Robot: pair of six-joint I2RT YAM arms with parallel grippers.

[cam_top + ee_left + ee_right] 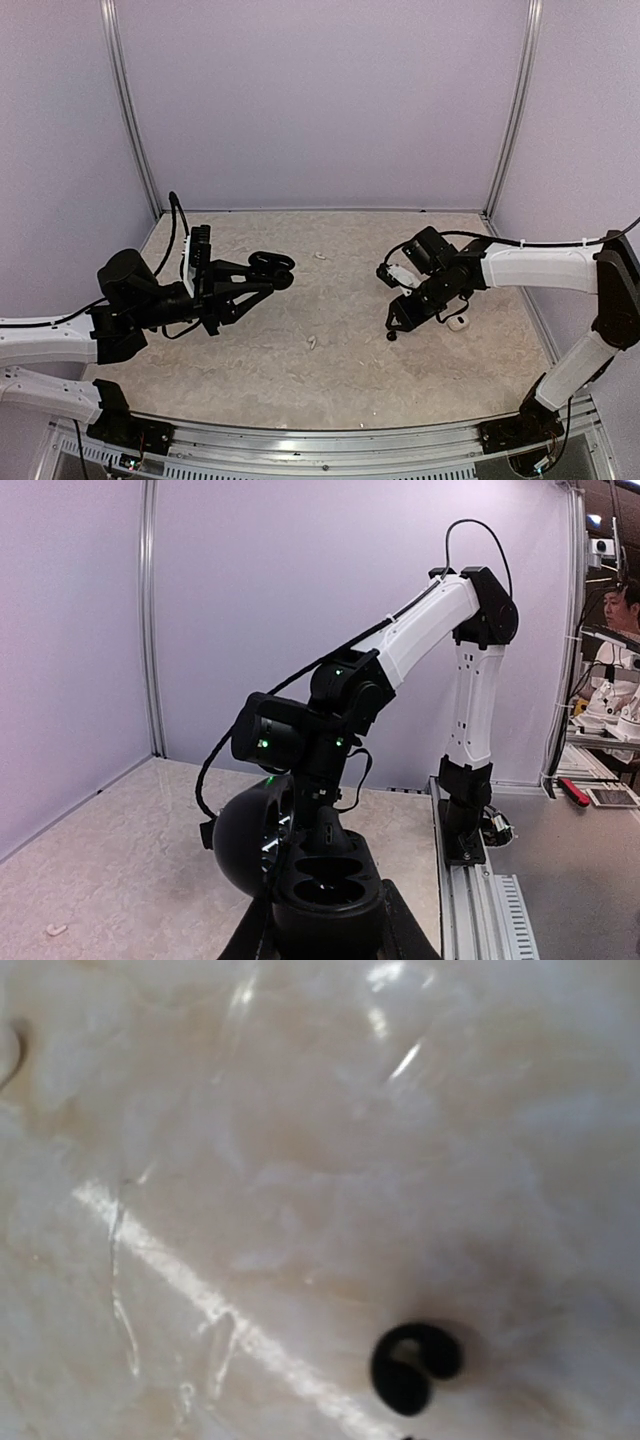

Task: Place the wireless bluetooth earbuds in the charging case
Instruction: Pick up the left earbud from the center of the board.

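Observation:
My left gripper (262,278) is shut on the open black charging case (272,268) and holds it above the table. In the left wrist view the case (325,880) sits between my fingers (405,932), its round lid (242,835) swung to the left and both wells empty. My right gripper (397,322) points down at the table just above a black earbud (392,336). That earbud lies on the table in the right wrist view (415,1363), where my fingers do not show. Two white earbuds lie on the table, one far (320,256) and one near (311,342).
A small white object (458,323) lies on the table beside the right arm's forearm. The marbled tabletop (330,380) is walled on the left, back and right. A metal rail (330,448) runs along the near edge.

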